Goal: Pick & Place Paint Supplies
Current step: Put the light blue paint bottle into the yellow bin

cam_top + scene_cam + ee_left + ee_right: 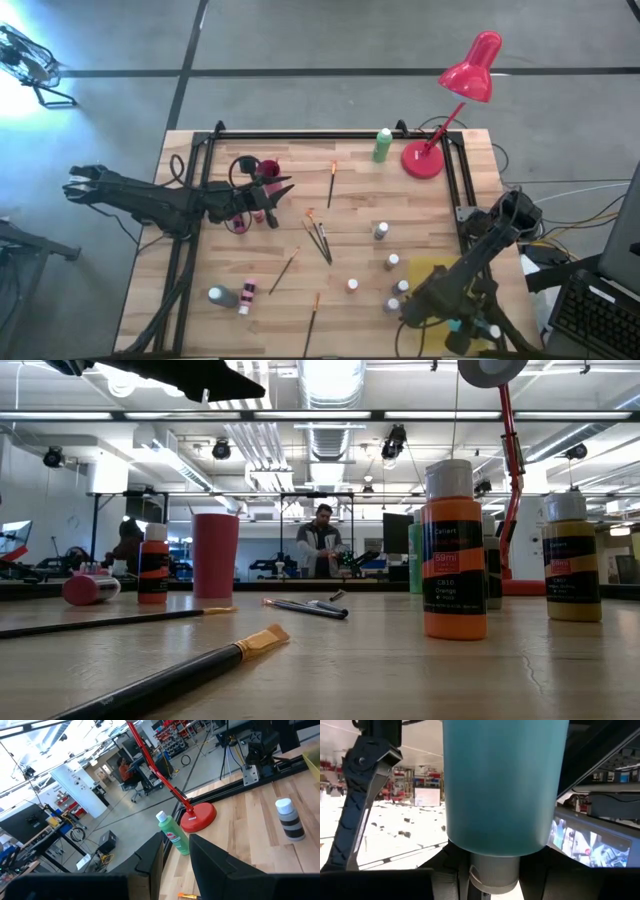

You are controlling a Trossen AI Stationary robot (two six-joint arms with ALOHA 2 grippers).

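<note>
Paint bottles (380, 231) and brushes (320, 238) strewn across the frame's middle, left gripper (278, 200) at centre left narrowly parted and empty, right gripper (468, 328) at lower right clamped around a blue bottle (505, 785).

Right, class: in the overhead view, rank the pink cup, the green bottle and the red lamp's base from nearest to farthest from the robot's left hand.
1. Pink cup: right beside the left hand, on the table's left half.
2. Green bottle: at the back edge, right of centre.
3. Red lamp base: back right corner, just past the bottle.
</note>
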